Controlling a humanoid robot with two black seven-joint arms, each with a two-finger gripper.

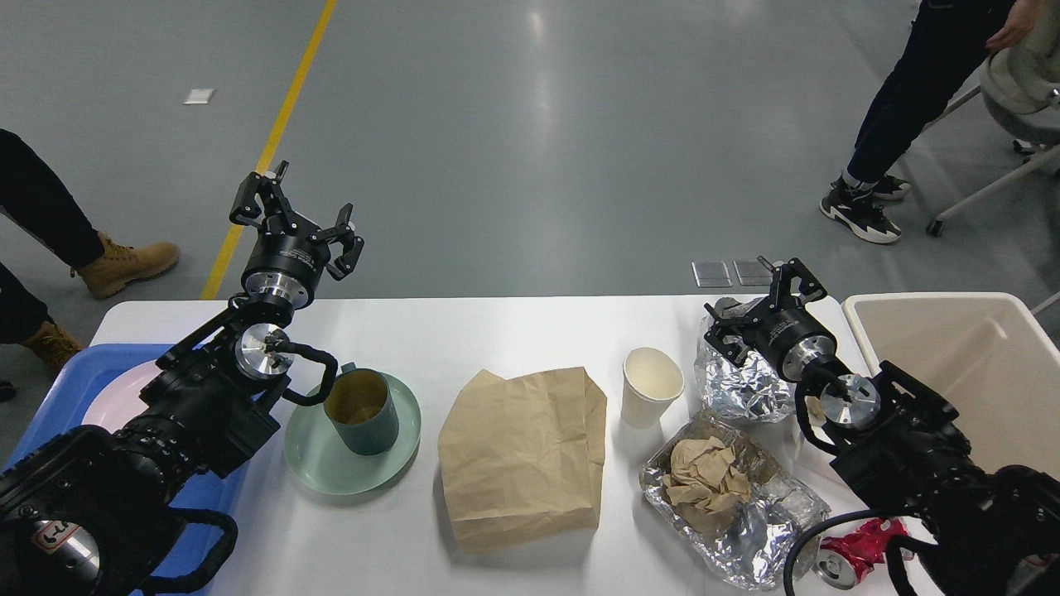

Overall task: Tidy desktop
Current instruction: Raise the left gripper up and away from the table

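The white desktop [513, 339] carries a mess. On a pale green plate [319, 463] stands a grey-green mug [362, 411]. A flat brown paper bag [522, 455] lies in the middle, with a white paper cup [652, 385] to its right. A foil tray [745, 530] holds crumpled brown paper [704, 480]. Crumpled foil [741, 389] sits at the far right, and a crushed red can [857, 550] lies at the front right. My left gripper [300, 217] hangs open and empty above the table's far left edge. My right gripper [758, 300] is open just above the crumpled foil.
A blue tray [83, 372] with a pink plate [132, 389] sits at the left end, partly under my left arm. A beige bin [952, 356] stands off the right end. People's legs show at the far left and far right, beside a chair base.
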